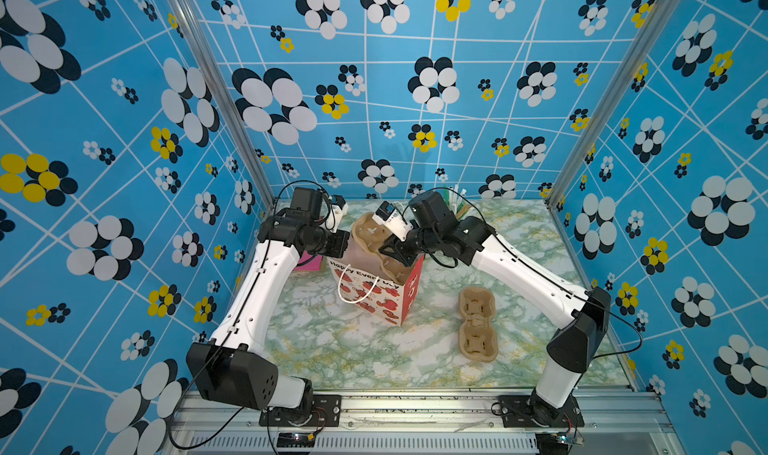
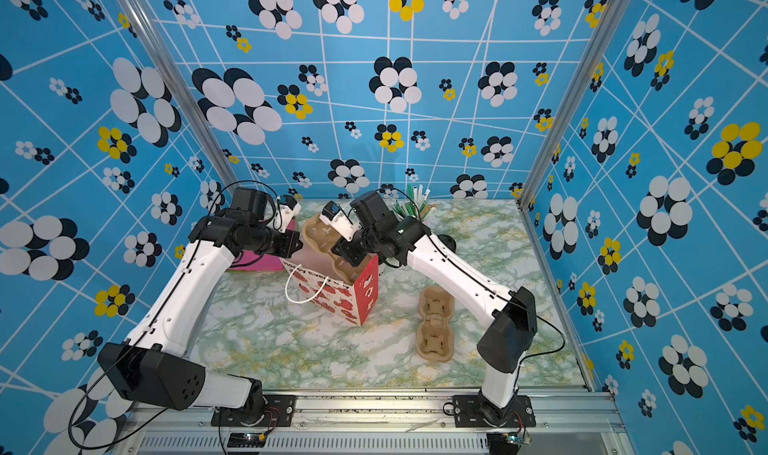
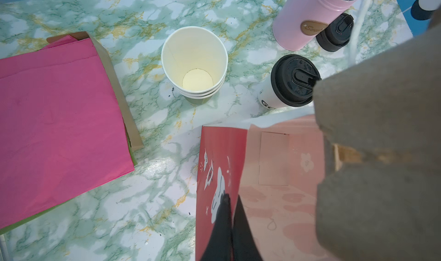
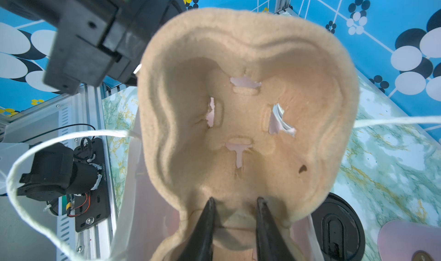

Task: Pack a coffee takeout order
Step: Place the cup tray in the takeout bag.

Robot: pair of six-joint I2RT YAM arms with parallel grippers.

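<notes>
A brown pulp cup holder stands tilted, its lower end inside the open red gift bag. My right gripper is shut on the holder's narrow middle. My left gripper is shut on the bag's red side wall at its top edge. Behind the bag on the table stands a pale paper cup with a black lid. A flat pile of folded paper bags, pink on top, lies left of the bag. Wrapped straws stick out of a pink canister.
A second pulp holder lies flat on the marble table, right of the bag. A stack of lidless cups and a lone black lid stand behind the bag. The bag's white cord handle loops near the holder.
</notes>
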